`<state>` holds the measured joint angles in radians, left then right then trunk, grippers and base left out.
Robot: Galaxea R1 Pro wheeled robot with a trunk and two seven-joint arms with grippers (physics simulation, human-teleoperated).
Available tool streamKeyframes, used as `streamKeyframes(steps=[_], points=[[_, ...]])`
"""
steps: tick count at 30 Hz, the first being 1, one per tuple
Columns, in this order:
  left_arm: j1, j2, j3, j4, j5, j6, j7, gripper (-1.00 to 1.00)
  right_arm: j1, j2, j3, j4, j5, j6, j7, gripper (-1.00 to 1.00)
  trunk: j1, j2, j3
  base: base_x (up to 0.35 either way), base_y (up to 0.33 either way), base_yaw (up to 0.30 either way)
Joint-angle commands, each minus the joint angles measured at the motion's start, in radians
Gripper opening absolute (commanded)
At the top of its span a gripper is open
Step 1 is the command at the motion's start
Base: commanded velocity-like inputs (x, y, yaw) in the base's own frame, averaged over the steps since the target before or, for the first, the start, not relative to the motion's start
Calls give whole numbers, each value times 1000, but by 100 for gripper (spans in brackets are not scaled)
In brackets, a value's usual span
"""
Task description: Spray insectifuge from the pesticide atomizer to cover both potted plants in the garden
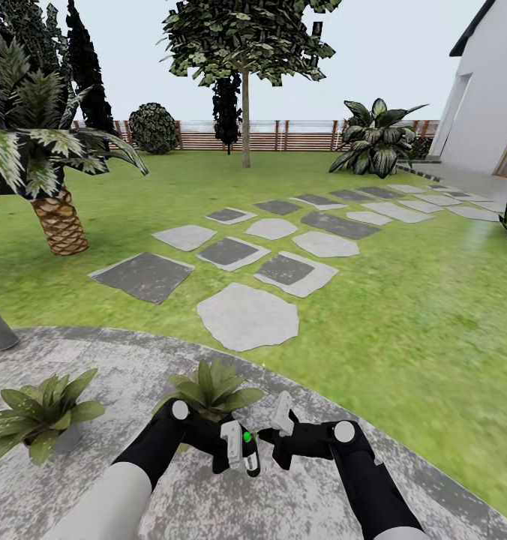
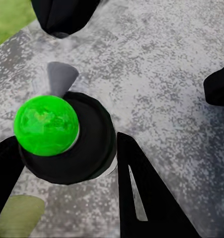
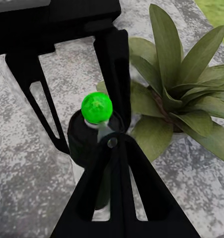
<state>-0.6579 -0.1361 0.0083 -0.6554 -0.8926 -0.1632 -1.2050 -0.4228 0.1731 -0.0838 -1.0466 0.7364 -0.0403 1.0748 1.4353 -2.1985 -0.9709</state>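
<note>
Up close, left end effector (image 2: 67, 163) grips pesticide atomizer (image 2: 67, 144); right wrist view adds potted plant (image 3: 176, 94).

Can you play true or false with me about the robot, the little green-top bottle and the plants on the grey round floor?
1. The pesticide atomizer has a bright green tip. True.
2. The atomizer lies flat on the lawn. False: it sits upright between the fingers of the left tool, over the grey patio.
3. Two potted plants stand on the patio. True: one is just beyond the tools, the other is further to the robot's left.
4. The right tool is far away from the bottle. False: it sits right beside the bottle.
5. The stepping stones are bright red. False: they are grey.
</note>
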Motion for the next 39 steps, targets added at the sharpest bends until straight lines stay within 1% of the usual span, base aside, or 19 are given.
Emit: streamKeyframes(steps=[1,4,7,8,13,16,18,20,21,22,23,25,26,27,30,32,33,35,39], points=[[0,23,2,-1,-21,-9,-1,-100,-1,1,-4,-1,8,-4,6,-100,0,0,-1,0,0,0],[6,92,2,-2,-44,-8,-1,-100,-1,1,-4,-1,8,-4,6,-100,0,0,-1,0,0,0],[12,144,2,-2,-49,-8,-1,-100,-1,1,-4,-1,8,-4,5,-100,0,0,-1,0,0,0],[14,167,1,-2,-49,-9,-1,-100,-1,1,-4,-1,8,-4,5,100,0,0,-1,0,0,0],[16,267,9,-1,-48,-5,7,-100,-1,1,-7,0,11,-4,1,100,0,0,-1,0,0,0],[17,310,21,1,-39,1,16,-100,-1,1,-14,3,14,-8,-2,100,0,0,-1,0,0,0],[16,323,63,7,-36,4,44,-100,0,1,-22,4,15,-10,-4,100,0,0,-1,0,0,0],[16,323,120,10,-35,11,84,-100,2,-31,-56,8,14,-10,-15,100,0,0,-1,0,0,0],[16,322,163,12,-38,30,108,-100,3,-59,-97,21,14,-10,-24,100,0,0,-1,0,0,0],[15,321,185,12,-38,51,117,-100,4,-75,-133,35,14,-11,-29,100,0,0,-1,0,0,0],[15,320,203,12,-40,95,126,-100,5,-95,-203,61,14,-11,-38,100,0,0,-1,0,0,0],[15,319,212,13,-37,155,131,-100,5,-124,-325,100,17,-14,-54,100,0,0,-1,0,0,0],[14,317,215,13,-35,197,133,-100,5,-143,-418,129,19,-20,-64,100,0,0,-1,0,0,0],[13,316,217,13,-33,223,134,-100,5,-153,-473,146,20,-24,-69,100,0,0,-1,0,0,0],[8,299,220,13,-30,309,139,-100,7,-189,-625,175,21,-34,-81,100,0,0,-1,0,0,0],[5,286,222,13,-30,351,140,-100,9,-197,-696,181,22,-35,-121,100,0,0,-1,0,0,0],[3,276,223,13,-30,381,140,-100,9,-200,-746,188,22,-36,-187,100,0,0,-1,0,0,0],[2,258,222,11,-31,428,141,-100,15,-202,-794,225,23,-41,-309,100,0,0,-1,0,0,0],[1,240,222,6,-33,558,140,-100,21,-212,-826,402,23,-126,-643,100,0,0,-1,0,0,0]])
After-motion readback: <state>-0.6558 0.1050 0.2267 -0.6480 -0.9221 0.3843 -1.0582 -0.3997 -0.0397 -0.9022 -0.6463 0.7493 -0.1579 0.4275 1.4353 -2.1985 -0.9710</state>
